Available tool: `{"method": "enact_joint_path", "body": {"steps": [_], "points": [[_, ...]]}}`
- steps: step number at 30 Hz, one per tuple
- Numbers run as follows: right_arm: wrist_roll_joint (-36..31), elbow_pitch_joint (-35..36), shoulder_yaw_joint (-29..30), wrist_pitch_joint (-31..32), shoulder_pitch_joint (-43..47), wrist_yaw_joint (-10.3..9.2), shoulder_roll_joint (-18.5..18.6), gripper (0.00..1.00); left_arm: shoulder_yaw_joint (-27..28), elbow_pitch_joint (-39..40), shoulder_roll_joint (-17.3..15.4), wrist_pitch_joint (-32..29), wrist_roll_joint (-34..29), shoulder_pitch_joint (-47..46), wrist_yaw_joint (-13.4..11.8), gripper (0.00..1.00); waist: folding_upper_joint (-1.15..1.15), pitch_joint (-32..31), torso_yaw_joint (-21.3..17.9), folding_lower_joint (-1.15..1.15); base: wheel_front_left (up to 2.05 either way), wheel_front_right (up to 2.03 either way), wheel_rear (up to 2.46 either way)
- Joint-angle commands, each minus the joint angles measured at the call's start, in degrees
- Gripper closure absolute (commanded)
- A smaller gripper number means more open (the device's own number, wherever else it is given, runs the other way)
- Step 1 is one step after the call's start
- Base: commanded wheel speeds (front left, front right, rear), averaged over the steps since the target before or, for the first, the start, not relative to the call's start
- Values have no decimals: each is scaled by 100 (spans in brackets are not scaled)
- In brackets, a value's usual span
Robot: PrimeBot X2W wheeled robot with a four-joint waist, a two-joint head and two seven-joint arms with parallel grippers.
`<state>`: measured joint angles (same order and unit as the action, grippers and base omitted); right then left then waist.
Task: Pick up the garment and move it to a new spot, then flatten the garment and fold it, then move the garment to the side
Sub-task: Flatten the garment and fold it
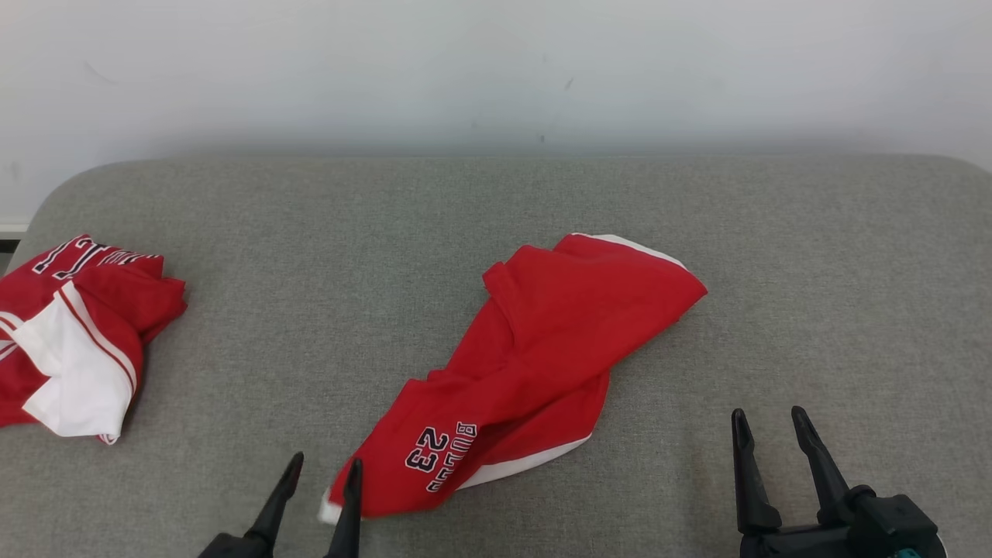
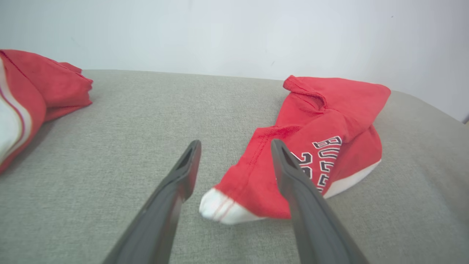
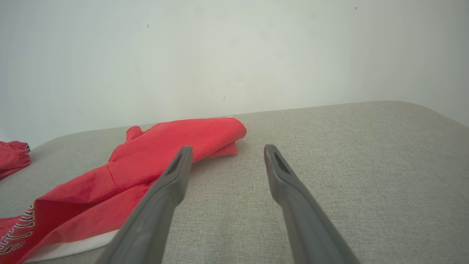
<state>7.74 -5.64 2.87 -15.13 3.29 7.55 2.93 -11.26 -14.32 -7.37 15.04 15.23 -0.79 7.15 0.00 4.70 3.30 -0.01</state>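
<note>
A crumpled red garment with white trim and "BULLS 23" lettering lies slanted across the middle of the grey cushion. Its near white-tipped corner rests between the spread fingers of my left gripper, which stands open and holds nothing. From the left wrist the garment stretches away to the upper right. My right gripper is open over bare cushion, to the right of the garment, apart from it.
A second red and white garment sits bunched at the cushion's left edge, also visible as a red heap from the left wrist. A pale wall rises behind the cushion. The cushion's corners are rounded.
</note>
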Motion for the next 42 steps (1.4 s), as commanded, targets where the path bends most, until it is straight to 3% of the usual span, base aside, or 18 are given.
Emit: {"method": "enact_joint_path", "body": {"steps": [1, 5, 15, 20, 28, 42], "points": [[37, 12, 14, -2, 42, -13, -11, 0, 103, 276, 44, 19, -114, 150, 42, 0, 0, 7, 23, 1, 0, 0, 0], [38, 31, 8, -2, -1, -13, -11, 0, 363, 884, 127, 20, -285, 265, 29, 0, 0, 59, 18, 1, 0, 0, 0], [88, -6, -94, -2, -247, -13, -11, 0, 104, 853, -128, 20, -356, -759, 29, 0, 0, 344, -388, 1, 0, 0, 0], [158, -21, -145, -2, -447, -13, -13, 0, -381, 106, -389, 20, -233, -2018, 27, 0, 0, 708, -830, 1, 0, 0, 0], [340, -79, -217, -2, -660, -13, -13, 0, -1059, -1063, -753, 20, 91, -3188, 27, 0, 0, 1047, -1429, 1, 0, 0, 0], [362, -101, -175, -2, -745, -13, -14, 0, -1870, -3163, -881, -98, 920, -4357, 28, 0, 0, 1170, -1720, 1, 0, 0, 0]]}}
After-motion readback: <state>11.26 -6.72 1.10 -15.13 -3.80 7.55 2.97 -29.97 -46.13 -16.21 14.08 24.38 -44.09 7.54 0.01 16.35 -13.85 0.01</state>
